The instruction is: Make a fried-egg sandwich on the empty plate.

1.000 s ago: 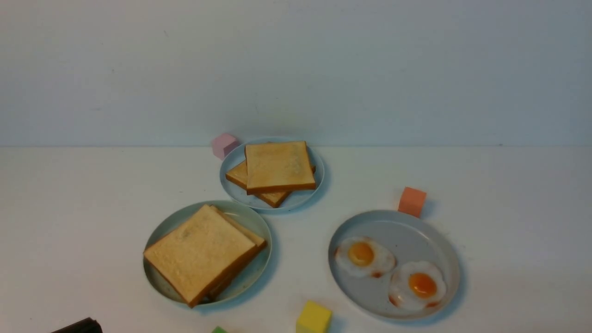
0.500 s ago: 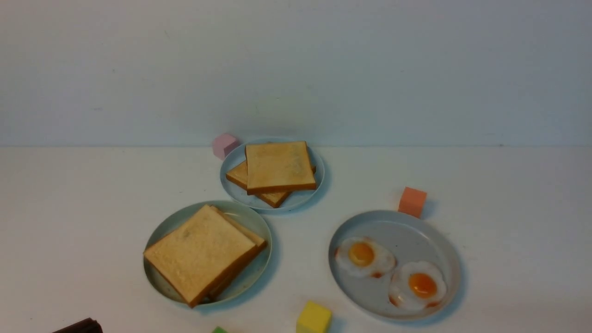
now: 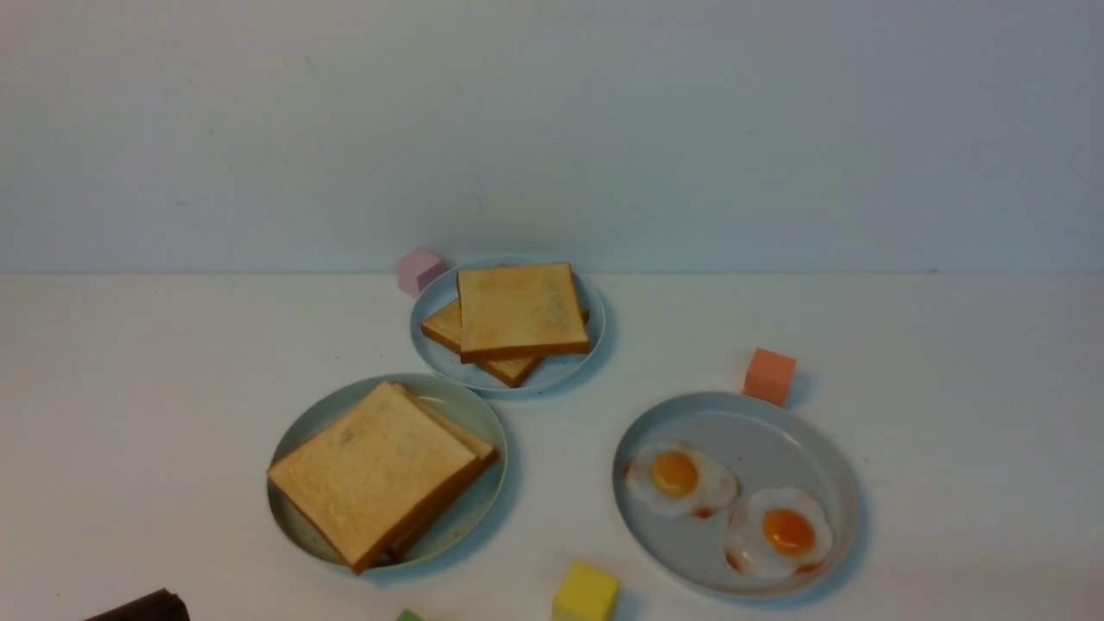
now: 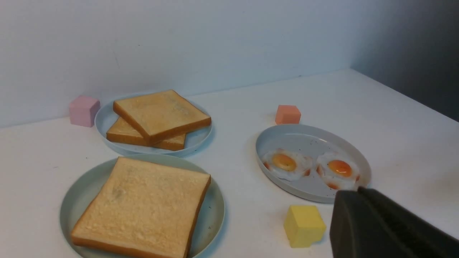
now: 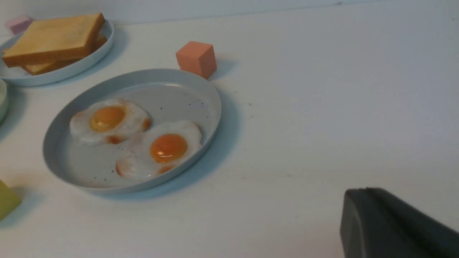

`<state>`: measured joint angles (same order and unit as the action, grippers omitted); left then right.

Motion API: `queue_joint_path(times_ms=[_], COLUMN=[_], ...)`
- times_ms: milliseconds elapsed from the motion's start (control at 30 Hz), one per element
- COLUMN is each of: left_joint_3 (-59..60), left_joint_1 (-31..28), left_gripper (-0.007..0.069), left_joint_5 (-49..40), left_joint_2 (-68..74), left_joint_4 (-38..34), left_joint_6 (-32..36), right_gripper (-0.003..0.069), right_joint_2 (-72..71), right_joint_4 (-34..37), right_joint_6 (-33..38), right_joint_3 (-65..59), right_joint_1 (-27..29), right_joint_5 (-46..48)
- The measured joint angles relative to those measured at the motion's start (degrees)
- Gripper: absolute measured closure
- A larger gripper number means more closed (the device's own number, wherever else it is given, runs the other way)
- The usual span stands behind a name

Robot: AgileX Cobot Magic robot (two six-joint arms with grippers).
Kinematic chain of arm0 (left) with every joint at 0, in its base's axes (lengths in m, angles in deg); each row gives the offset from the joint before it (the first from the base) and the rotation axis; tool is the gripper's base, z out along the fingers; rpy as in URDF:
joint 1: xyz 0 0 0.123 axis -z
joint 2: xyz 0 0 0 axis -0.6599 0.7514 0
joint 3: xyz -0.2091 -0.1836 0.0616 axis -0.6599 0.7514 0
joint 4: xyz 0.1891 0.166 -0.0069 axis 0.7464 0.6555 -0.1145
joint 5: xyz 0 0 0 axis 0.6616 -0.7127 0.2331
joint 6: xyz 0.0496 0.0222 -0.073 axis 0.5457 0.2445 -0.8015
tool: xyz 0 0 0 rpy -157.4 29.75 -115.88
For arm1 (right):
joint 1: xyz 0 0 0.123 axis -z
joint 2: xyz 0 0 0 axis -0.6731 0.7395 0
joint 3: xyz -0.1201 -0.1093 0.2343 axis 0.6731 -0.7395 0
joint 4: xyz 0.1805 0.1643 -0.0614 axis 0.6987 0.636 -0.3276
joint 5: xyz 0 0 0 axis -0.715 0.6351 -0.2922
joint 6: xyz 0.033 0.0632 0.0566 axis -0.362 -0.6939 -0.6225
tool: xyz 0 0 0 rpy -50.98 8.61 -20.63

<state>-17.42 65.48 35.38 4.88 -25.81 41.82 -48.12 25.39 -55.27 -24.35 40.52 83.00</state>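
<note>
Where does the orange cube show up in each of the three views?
Front view: orange cube right of centre, just behind the grey plate's far rim.
Left wrist view: orange cube mid-frame, beyond the same plate.
Right wrist view: orange cube near the top, at the plate's far rim.
Shared landmark: the grey plate holding two eggs.

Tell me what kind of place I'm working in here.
Likely a lab tabletop test setup, not a kitchen: bare white table, plain wall, coloured foam-like cubes such as the yellow cube, and fake-looking fried eggs.

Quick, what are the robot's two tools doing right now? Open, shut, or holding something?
Left tool: only a dark edge shows, so open or shut cannot be told; nothing visibly held.
Right tool: the same, open or shut cannot be told; nothing visibly held.
</note>
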Motion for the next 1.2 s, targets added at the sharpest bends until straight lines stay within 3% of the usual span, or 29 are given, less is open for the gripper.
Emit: queue_joint_path(times_ms=[233, 300, 433, 533, 567, 633, 733, 900, 1200], left_joint_3=[2.05, 2.17, 2.17, 3.6, 3.81, 7.62, 11.44, 12.29, 12.29], left_joint_1=[-1.0, -4.02, -14.04, -18.32, -18.32, -19.23, -19.24, -19.36, -19.36], left_gripper=[0.0638, 0.0638, 0.0638, 0.0638, 0.0638, 0.0638, 0.0638, 0.0638, 0.0638], left_joint_5=[9.55, 10.27, 4.38, -1.08, -1.33, -2.89, -4.27, -8.7, -8.98], left_joint_2=[0.0, -0.13, -2.24, -5.65, -5.89, -9.24, -10.18, -10.18, -10.18], left_joint_4=[1.55, 5.95, 18.85, 29.49, 30.16, 37.32, 39.38, 39.68, 39.68], left_joint_6=[-3.19, -5.92, -20.71, -32.78, -32.78, -40.77, -45.24, -47.39, -47.78], right_gripper=[0.0656, 0.0655, 0.0652, 0.0651, 0.0651, 0.0648, 0.0645, 0.0642, 0.0634], right_joint_2=[0.0, 0.0, 0.0, 0.0, 0.0, 0.0, -0.06, -0.06, -0.06], right_joint_4=[0.0, 0.0, 0.0, 0.0, 0.0, 0.0, 0.0, 0.0, 0.0], right_joint_6=[-0.06, -0.06, -0.06, -0.06, -0.06, -0.12, -0.12, -0.17, -0.17], right_joint_3=[0.0, 0.0, 0.0, 0.0, 0.0, 0.0, 0.0, 0.0, 0.0], right_joint_1=[0.0, 0.0, 0.0, 0.0, 0.0, 0.0, 0.0, 0.0, 0.0], right_joint_5=[0.0, 0.0, 0.0, 0.0, 0.0, 0.0, 0.0, 0.0, 0.0])
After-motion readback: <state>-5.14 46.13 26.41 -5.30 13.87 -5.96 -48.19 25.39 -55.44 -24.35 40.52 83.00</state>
